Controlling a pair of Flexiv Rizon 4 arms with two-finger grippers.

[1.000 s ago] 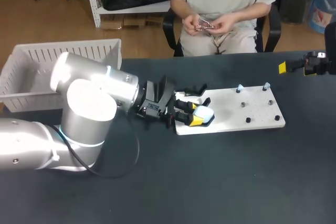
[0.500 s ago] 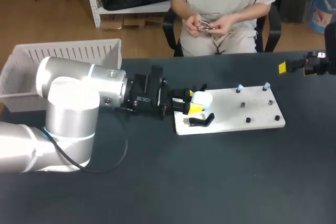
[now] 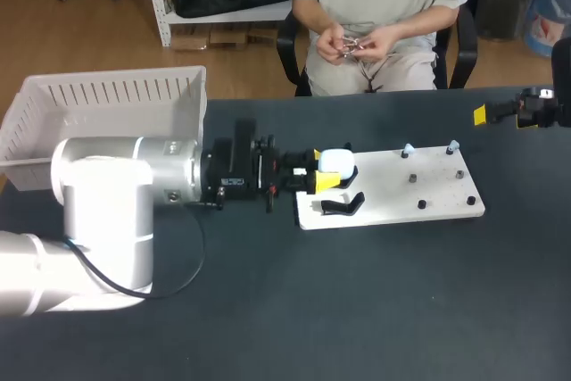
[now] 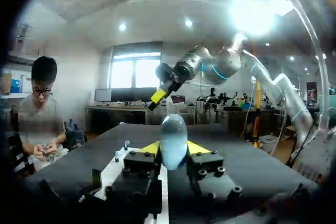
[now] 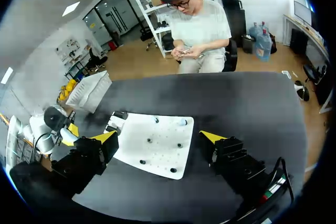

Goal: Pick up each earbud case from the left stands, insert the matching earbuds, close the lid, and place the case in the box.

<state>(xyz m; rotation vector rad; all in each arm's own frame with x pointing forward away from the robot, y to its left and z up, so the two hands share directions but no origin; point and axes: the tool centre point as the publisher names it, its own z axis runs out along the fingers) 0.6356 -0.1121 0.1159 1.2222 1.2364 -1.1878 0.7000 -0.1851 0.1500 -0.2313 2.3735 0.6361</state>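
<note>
The pale case [image 3: 337,161] is pinched between the left gripper's [image 3: 326,176] fingers, over the white board's [image 3: 428,195] left end, near an empty black stand [image 3: 342,206]. Best to keep it level and firmly gripped for loading. The right gripper [image 5: 157,137] hangs spread wide, well apart.

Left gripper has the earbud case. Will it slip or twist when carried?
The earbud case looks rigid, undeformed in the left gripper. Its smooth, rounded shell gives little flat contact, so it may pivot or slip. It is small, so probably light.
</note>
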